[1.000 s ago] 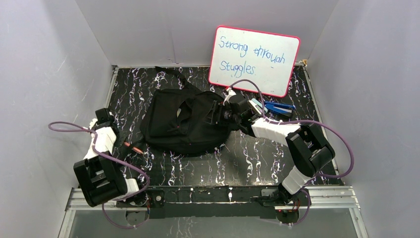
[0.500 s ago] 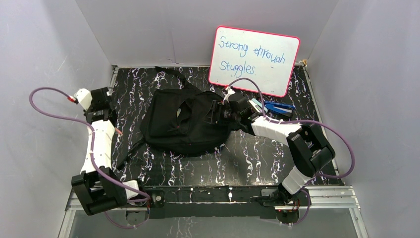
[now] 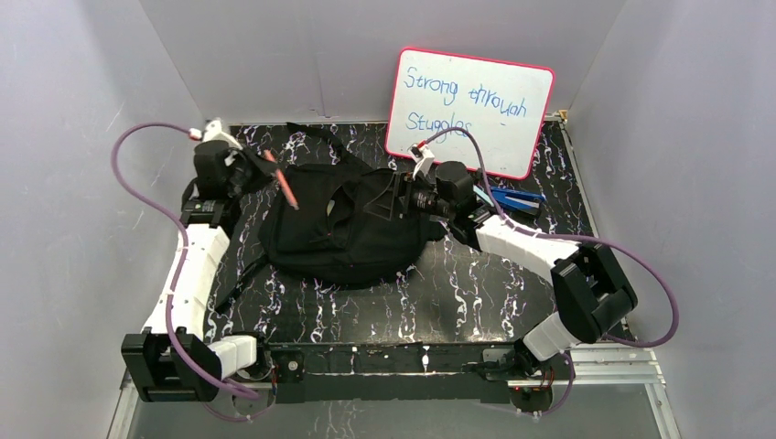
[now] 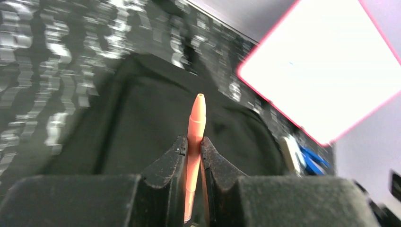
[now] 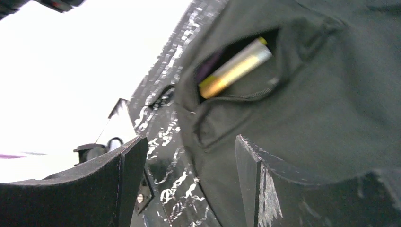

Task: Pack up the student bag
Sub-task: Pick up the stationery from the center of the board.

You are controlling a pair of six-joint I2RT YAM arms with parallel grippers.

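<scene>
The black student bag (image 3: 320, 233) lies in the middle of the marbled table. My left gripper (image 3: 254, 172) is at the bag's far left corner, shut on an orange pen (image 3: 282, 183) that points over the bag. In the left wrist view the pen (image 4: 196, 123) sticks up between my pads (image 4: 179, 156) above the bag (image 4: 142, 123). My right gripper (image 3: 409, 198) is at the bag's right side. Its jaws stand apart (image 5: 189, 156), with nothing between them. An open pocket holds a yellow and silver tube (image 5: 235, 67).
A pink-framed whiteboard (image 3: 468, 112) leans on the back wall, close behind my right wrist. A blue tool (image 3: 514, 198) and a small white block (image 3: 471, 192) lie right of the bag. Grey walls close in the left, right and back sides.
My left arm swung from the near left up to the bag's far left corner, carrying the pen. My right gripper rose a little and the bag stayed as it was.
</scene>
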